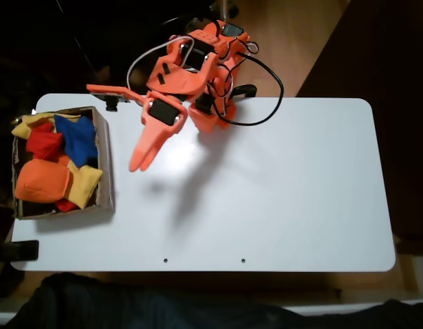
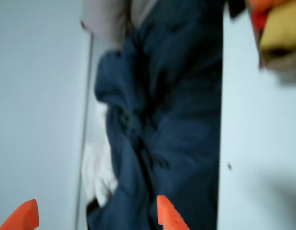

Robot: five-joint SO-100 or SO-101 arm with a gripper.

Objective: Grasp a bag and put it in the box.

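The white table is filling most of the fixed view, lying with its long side across the picture and carrying two small dark dots near its lower edge. The orange robot arm is sitting folded at the table's upper edge, with black and white cables looping around it, and it is casting a soft shadow onto the bare white surface below it. The brown cardboard box is sitting at the table's left end, well apart from the arm's tip, and it is holding a heap of bean bags. The orange bag is lying inside the box in its lower left part, touching a yellow bag just to its right, while a blue bag and a red bag are lying above them. The tool is hanging over bare table to the right of the box, pointing down and left in the fixed view and gripping nothing; there its fingers are looking close together at the tips, whereas in the wrist view the tool is showing two orange fingertips clearly spread apart, with dark blue cloth beyond the table's edge between them.
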